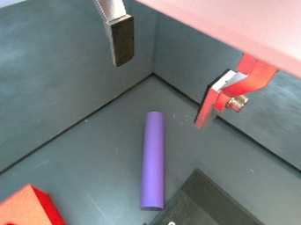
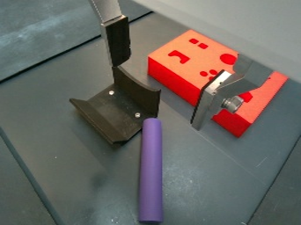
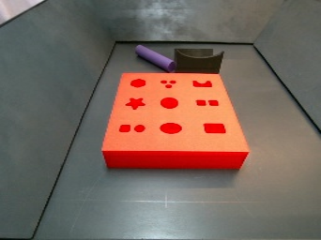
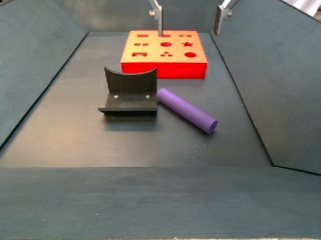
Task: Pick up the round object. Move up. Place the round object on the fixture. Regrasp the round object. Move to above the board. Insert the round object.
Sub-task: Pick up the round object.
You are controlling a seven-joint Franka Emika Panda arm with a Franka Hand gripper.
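A long purple round object (image 4: 187, 111) lies flat on the dark grey floor (image 4: 75, 103), untouched. One end sits just beside the fixture (image 4: 129, 92), a small dark block with a curved notch. In a wrist view the peg (image 2: 150, 167) stretches away from the fixture's corner (image 2: 114, 110). Beyond the fixture lies the board (image 3: 171, 119), a flat red-orange block with star, circle and square holes.

The hand (image 2: 159, 77) hangs well above the floor with its two silver fingers (image 1: 120, 39) spread apart and nothing between them. In a side view only its fingertips (image 4: 156, 12) show at the frame's top edge.

The first step, picking up the peg, seems not yet begun. The next move likely calls for descending and straddling the peg.

The arm itself is out of the side views, and the pink blur in a wrist view is part of the robot itself.
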